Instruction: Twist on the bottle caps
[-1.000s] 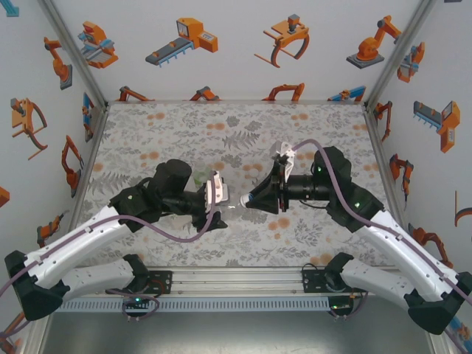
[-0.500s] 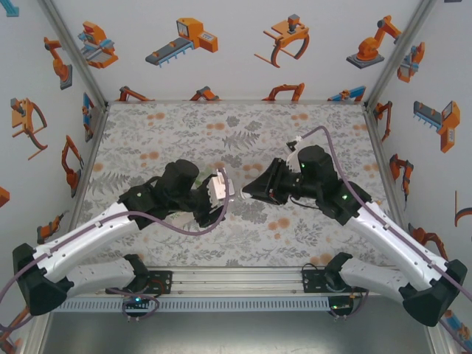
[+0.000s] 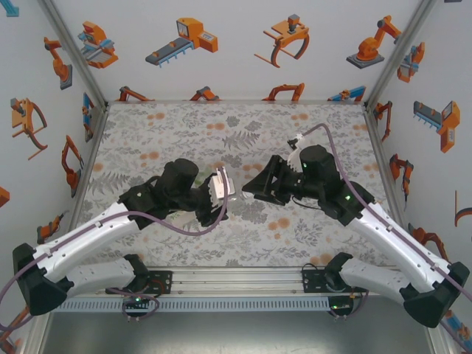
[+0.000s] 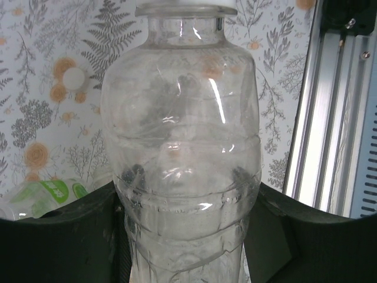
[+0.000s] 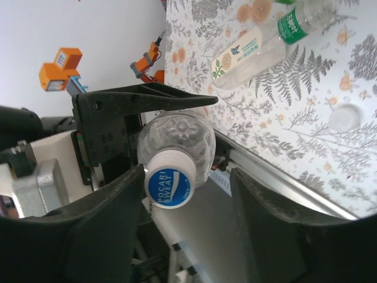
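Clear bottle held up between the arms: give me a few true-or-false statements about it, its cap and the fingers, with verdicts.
1. The left fingers grip the clear bottle. True.
2. The clear bottle's neck is bare. False: a blue-and-white cap sits on it.
3. The cap is clamped from both sides. False: the right fingers stand apart from it on either side, open.
4. A labelled bottle lies on its side on the table. True.

Grey-white leaf-and-orange-flower patterned table cover (image 3: 184,125); white enclosure walls (image 3: 236,70) printed with orange robot pictures; ribbed aluminium rail (image 3: 236,287) along near table edge.
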Controlling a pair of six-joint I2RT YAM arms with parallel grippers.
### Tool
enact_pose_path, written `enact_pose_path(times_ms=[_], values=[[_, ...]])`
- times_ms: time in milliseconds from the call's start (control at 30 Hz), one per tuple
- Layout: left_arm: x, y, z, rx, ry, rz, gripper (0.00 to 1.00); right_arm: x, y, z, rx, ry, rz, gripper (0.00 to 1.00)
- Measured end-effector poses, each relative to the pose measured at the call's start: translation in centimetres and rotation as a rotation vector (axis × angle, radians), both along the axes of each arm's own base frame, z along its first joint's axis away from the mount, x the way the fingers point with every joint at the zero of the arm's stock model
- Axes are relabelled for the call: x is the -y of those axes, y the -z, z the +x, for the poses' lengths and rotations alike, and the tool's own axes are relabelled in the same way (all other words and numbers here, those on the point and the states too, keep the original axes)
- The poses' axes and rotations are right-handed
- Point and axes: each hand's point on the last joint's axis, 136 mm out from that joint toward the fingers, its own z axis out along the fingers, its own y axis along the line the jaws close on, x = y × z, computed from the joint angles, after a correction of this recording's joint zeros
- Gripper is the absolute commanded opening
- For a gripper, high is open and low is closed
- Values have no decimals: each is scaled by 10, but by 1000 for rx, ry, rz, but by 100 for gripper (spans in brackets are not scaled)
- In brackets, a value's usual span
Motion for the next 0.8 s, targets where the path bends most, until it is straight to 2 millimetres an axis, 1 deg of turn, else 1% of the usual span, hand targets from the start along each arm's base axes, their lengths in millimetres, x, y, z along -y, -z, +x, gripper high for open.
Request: enact_pose_path(times_ms=[67,133,233,333,400,500,667,800], values=[[1,-5,-3,0,16,-19,0,1,-8,-1,74,-29,-13,60],[1,-9,-8,-5,39,-36,0,2,-21,-3,176,-66,-29,61],[2,-14,-16,-18,75,-58,0,5,-47,-9,373,-132,-47,60],[3,-17,-23,-31,107,-77,0,7,-71,-21,586,-221,-55,59],[3,-20,-28,-40,129,-90,0,6,-82,-29,714,-287,-66,59],[3,-23,-35,-56,162,-107,0,-1,-89,-45,871,-422,-65,59],[5,-27,-47,-100,215,-131,0,-15,-86,-76,1067,-688,-5,59],[5,-28,-51,-120,235,-140,0,-16,-87,-93,1188,-799,35,59]])
